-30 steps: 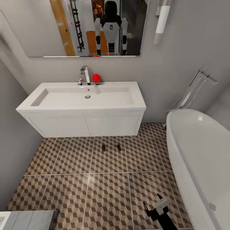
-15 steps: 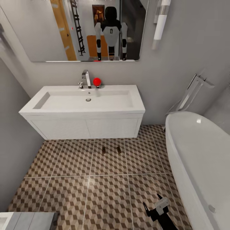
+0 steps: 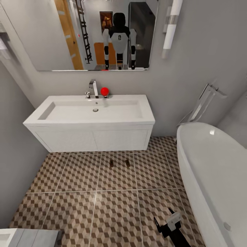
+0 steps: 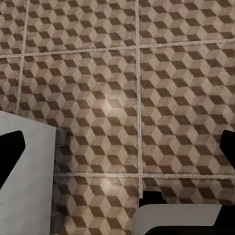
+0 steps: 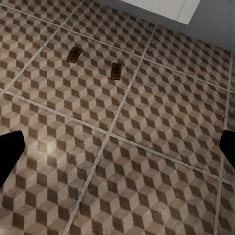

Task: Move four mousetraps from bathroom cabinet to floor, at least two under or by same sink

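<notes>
Two mousetraps (image 3: 119,163) lie side by side on the bathroom floor (image 3: 79,206), on the tile just in front of the sink (image 3: 92,113) and near its front edge; the right wrist view shows them (image 5: 94,62) flat and slightly apart. By my reading half the job is done, and the step in hand is going back to the cabinet for the other two. To do it well, back and turn without rolling over the placed traps, and keep clear of the bathtub (image 3: 212,171) at the right.

The right claw (image 3: 166,221) hangs low over the near tiles, its fingers apart and holding nothing. The left claw's fingers (image 4: 11,147) also stand wide apart, empty.

Against the earlier picture, sink and mirror (image 3: 92,34) sit lower and look smaller: the camera has drawn back. The traps have kept their tile.
</notes>
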{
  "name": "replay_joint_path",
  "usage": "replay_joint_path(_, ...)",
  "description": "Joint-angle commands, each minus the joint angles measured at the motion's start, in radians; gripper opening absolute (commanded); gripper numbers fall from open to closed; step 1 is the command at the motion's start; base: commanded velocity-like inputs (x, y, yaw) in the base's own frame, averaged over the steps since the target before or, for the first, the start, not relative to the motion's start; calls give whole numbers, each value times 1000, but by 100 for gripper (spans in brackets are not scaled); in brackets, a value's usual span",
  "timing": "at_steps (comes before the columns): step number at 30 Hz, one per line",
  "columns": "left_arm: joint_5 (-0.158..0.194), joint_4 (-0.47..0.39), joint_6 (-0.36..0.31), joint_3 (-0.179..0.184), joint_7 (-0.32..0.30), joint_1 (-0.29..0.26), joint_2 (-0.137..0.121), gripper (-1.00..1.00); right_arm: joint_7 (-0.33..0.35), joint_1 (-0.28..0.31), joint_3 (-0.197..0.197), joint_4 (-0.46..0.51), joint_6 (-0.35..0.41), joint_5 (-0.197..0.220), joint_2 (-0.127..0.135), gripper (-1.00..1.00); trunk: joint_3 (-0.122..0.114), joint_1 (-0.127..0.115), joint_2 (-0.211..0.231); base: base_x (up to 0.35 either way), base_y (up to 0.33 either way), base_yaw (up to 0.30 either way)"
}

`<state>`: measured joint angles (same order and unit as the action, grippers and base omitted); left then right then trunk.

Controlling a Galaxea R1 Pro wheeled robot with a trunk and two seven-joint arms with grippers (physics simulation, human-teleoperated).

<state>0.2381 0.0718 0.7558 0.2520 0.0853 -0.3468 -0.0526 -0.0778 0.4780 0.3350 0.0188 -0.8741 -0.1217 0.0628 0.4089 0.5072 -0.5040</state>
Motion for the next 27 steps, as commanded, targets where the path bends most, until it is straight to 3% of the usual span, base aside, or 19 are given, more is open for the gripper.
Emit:
replay_joint_path(1, 3, 3, 5, 9, 5, -1, 1, 100, -8, 1, 0, 0, -2, -10, 0, 100, -4, -4, 6, 0, 0, 0)
replay_joint_path(15, 3, 3, 5, 9, 5, -1, 2, 100, -9, 1, 1, 0, -2, -10, 0, 100, -70, -57, 104, 0, 0, 0)
replay_joint_path(27, 3, 3, 5, 9, 5, -1, 2, 100, -8, 1, 1, 0, -2, -10, 0, 100, -88, -57, 104, 0, 0, 0)
